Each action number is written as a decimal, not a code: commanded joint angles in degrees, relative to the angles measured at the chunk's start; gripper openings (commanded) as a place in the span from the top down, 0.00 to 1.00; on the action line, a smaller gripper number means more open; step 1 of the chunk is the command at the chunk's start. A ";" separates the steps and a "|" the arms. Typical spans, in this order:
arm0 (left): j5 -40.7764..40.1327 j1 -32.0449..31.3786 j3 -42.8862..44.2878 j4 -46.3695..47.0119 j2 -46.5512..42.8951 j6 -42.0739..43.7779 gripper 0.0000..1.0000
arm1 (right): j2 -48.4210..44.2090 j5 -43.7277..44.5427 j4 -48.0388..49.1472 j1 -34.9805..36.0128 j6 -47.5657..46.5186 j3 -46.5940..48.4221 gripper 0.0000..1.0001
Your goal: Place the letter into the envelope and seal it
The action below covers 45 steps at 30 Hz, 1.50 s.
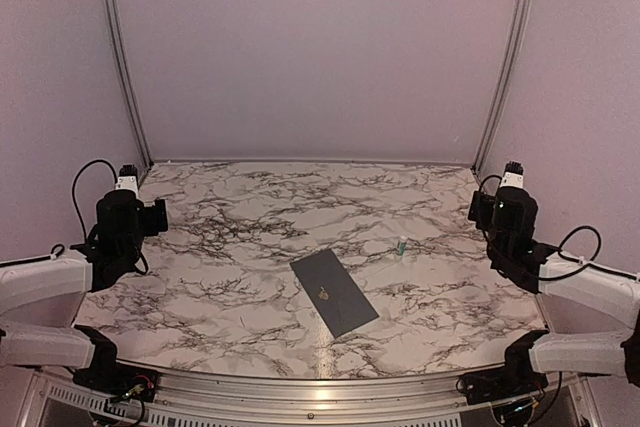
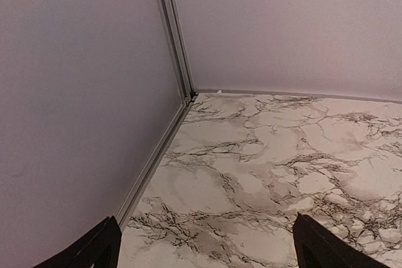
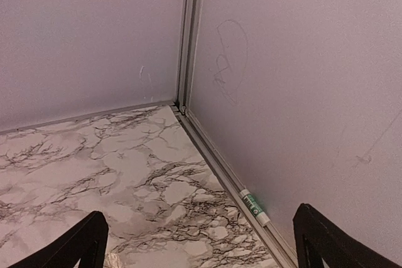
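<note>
Top external has the dark grey envelope (image 1: 334,293) lying flat mid-way across the table (image 1: 200,277). It looks closed and there's no cream letter anywhere in sight, so I'd guess it's tucked inside. Left tool (image 2: 207,246) and right tool (image 3: 201,243) both sit with fingers spread wide, holding nothing, parked at the sides, probably to stay clear.

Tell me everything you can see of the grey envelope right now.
The envelope is a dark grey paper rectangle lying flat on the marble table, near the front middle, turned diagonally with its long side running from far left to near right. A small pale mark sits near its centre. No open flap shows. Only the table touches it; neither wrist camera shows it.
</note>
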 commanded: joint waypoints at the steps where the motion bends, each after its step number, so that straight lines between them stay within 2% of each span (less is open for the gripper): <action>1: 2.00 1.60 -5.86 17.64 1.39 5.65 0.01 | 1.94 -1.80 2.25 -6.78 3.50 -0.21 0.01; 5: 4.32 3.64 -11.42 31.36 3.62 9.14 0.01 | 4.92 -1.47 11.01 -8.32 -0.87 -3.81 0.01; 7: 5.21 5.21 -11.69 33.86 5.97 9.20 0.01 | 6.88 -2.01 16.93 -8.90 -1.01 -5.85 0.02; 11: 5.92 7.36 -10.89 37.43 11.61 8.65 0.01 | 14.53 -3.57 40.73 -9.12 -9.05 -13.08 0.02; 15: 8.92 8.92 -9.95 40.08 16.43 7.64 0.01 | 23.01 -6.04 56.60 -9.73 -13.21 -16.39 0.02; 18: 11.15 11.13 -9.30 40.74 19.32 5.96 0.01 | 24.76 -8.19 59.84 -11.13 -12.70 -16.64 0.01; 22: 16.09 13.25 -8.43 42.09 23.61 5.23 0.03 | 27.28 -18.46 67.34 -16.68 -7.16 -19.65 0.01; 24: 18.13 14.24 -7.51 39.96 23.88 4.18 0.05 | 30.89 -20.28 72.65 -16.74 -9.05 -19.89 0.01; 27: 20.79 16.04 -7.70 40.69 24.42 2.90 0.05 | 33.70 -24.42 72.46 -16.89 -9.08 -19.55 0.02; 29: 20.98 16.60 -7.93 40.92 24.41 2.19 0.04 | 36.78 -24.97 76.87 -16.72 -11.07 -19.00 0.02; 31: 21.10 16.92 -7.89 41.07 24.63 2.16 0.04 | 34.36 -26.89 70.05 -16.77 -10.36 -17.80 0.02; 35: 23.03 18.38 -7.99 40.87 24.70 -0.17 0.02 | 35.16 -23.94 66.02 -16.64 -9.83 -14.91 0.02; 38: 23.29 18.63 -11.76 50.79 27.14 0.24 0.03 | 35.78 -23.67 67.06 -16.73 -10.25 -14.82 0.02; 45: 23.21 18.31 -11.61 49.24 26.48 0.40 0.01 | 35.60 -23.68 66.66 -16.72 -10.09 -14.73 0.01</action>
